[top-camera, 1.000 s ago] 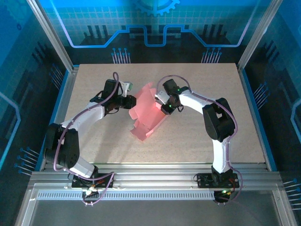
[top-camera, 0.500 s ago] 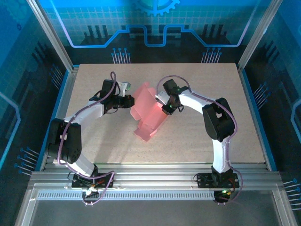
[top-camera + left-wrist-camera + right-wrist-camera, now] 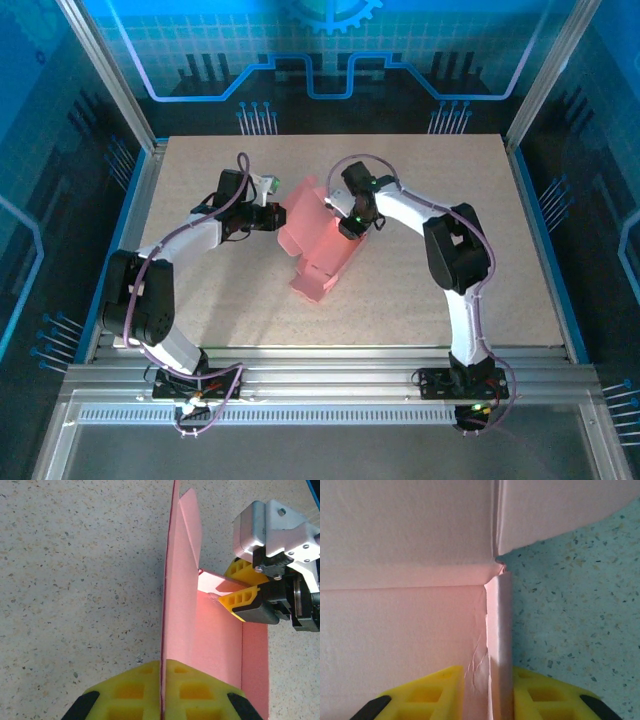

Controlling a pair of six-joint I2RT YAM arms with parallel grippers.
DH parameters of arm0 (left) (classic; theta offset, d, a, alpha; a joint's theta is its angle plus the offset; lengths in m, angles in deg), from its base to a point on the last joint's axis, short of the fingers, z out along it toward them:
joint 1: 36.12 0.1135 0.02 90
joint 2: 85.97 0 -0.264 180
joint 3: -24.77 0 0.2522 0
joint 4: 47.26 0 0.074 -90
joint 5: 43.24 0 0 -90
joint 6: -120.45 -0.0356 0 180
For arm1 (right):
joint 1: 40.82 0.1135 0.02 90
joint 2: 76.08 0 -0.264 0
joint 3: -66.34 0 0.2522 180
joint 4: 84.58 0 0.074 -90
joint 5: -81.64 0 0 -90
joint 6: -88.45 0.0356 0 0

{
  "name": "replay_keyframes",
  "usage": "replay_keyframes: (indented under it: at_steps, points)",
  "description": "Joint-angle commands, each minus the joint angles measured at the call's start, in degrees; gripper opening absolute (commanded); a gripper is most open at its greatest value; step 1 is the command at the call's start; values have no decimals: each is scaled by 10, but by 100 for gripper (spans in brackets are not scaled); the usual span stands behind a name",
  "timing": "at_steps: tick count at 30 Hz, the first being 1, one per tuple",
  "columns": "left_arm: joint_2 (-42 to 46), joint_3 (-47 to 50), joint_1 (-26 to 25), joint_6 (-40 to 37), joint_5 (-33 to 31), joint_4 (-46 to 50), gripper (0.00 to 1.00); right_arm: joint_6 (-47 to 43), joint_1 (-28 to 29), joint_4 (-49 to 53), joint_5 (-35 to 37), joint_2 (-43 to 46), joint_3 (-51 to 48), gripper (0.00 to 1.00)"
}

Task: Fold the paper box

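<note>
The paper box (image 3: 320, 252) is a pink, partly folded card in the middle of the table, its walls raised at the far end and its near end lying low. My left gripper (image 3: 279, 216) is shut on the edge of an upright pink wall (image 3: 176, 605), its yellow fingertips (image 3: 130, 690) pressed together on the sheet. From the right side, my right gripper (image 3: 348, 226) is closing on a folded, creased wall strip (image 3: 497, 630) of the box. The left wrist view shows those right fingers (image 3: 241, 600) apart, astride a wall of the box.
The speckled beige table (image 3: 431, 302) has free room on every side of the box. Metal frame rails run along the table's sides, and the arm bases stand on the rail at the near edge.
The right gripper has shifted a little left and toward the back. The box's near end has slid slightly right. The left arm has barely moved.
</note>
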Motion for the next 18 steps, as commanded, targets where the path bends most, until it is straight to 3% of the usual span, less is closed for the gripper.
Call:
replay_keyframes:
  at_steps: [1, 7, 17, 18]
  points:
    - [-14, 6, -2, -11, 10, 13, 0, -17, 8, 31, -29, -19, 19, 26]
    - [-13, 5, -3, -15, 2, 16, 0, -26, 8, 39, -30, -24, 22, 21]
    - [-9, 2, -3, -20, 2, 21, 0, -63, 11, 60, -38, -33, 23, 21]
    - [-9, 2, -3, -18, 2, 21, 0, -66, 11, 60, -38, -34, 23, 16]
